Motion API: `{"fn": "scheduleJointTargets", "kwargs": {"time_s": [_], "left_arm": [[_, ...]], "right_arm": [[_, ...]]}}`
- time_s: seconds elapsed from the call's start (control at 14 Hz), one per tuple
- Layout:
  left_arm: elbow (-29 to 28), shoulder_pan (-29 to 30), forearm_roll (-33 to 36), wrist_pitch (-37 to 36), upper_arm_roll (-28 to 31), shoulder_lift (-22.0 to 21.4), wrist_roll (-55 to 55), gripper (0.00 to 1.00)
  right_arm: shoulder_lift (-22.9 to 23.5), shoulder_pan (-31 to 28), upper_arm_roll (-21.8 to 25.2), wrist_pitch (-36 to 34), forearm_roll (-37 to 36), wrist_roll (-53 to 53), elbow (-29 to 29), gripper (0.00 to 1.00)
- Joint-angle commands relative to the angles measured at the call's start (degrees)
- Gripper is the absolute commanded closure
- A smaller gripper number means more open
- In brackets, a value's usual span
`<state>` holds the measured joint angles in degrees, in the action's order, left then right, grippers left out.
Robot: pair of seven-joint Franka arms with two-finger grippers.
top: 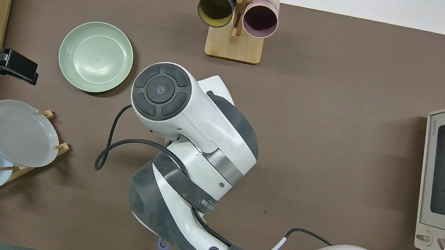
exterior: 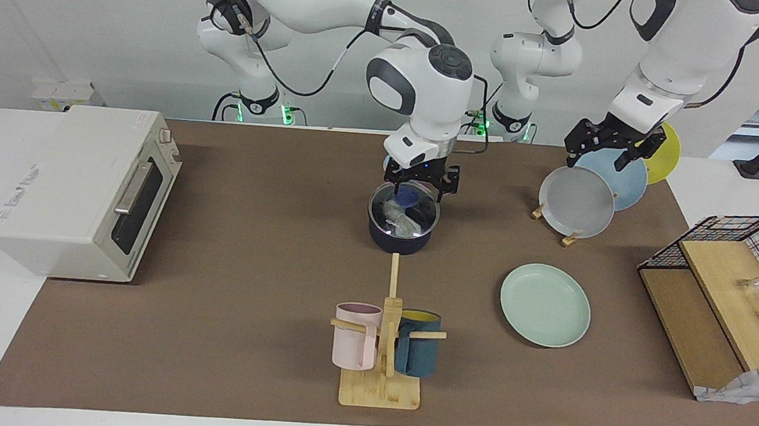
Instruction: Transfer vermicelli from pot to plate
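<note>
Facing view showed the right gripper [exterior: 421, 184] spread wide, empty, just over the glass lid [exterior: 404, 207]; the vermicelli [exterior: 399, 218] lay in the covered pot [exterior: 400, 238]; the plate [exterior: 545, 305] sat bare toward the left arm's end; the left gripper [exterior: 612, 149] waited, wide and empty, over the plate rack [exterior: 577, 201]; every step remained.

We count four plates [exterior: 545, 305], two mugs [exterior: 355, 335], one pot [exterior: 403, 221], one oven [exterior: 80, 190], one mug rack [exterior: 380, 390], one plate rack [top: 15, 168] and two arms [exterior: 420, 102].
</note>
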<state>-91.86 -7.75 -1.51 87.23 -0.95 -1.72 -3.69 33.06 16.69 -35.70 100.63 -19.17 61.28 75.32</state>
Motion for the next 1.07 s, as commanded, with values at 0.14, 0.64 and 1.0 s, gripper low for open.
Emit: {"fn": "scheduleJointTargets", "kwargs": {"time_s": [0.14,0.64,1.0], "left_arm": [[0.19,0.81,0.80,-0.83,-0.55,-0.57,0.35,0.00],[0.19,0.81,0.80,-0.83,-0.55,-0.57,0.35,0.00],[0.19,0.81,0.80,-0.92,-0.55,-0.57,0.35,0.00]], "right_arm": [[-0.45,-2.10,-2.09,1.15,-1.92,-2.31,4.31,0.00],[-1.77,-4.38,-3.32,2.03,-1.83,-1.87,8.79,0.03],[-2.03,-4.38,-3.41,2.20,-1.83,-1.78,9.85,0.13]]}}
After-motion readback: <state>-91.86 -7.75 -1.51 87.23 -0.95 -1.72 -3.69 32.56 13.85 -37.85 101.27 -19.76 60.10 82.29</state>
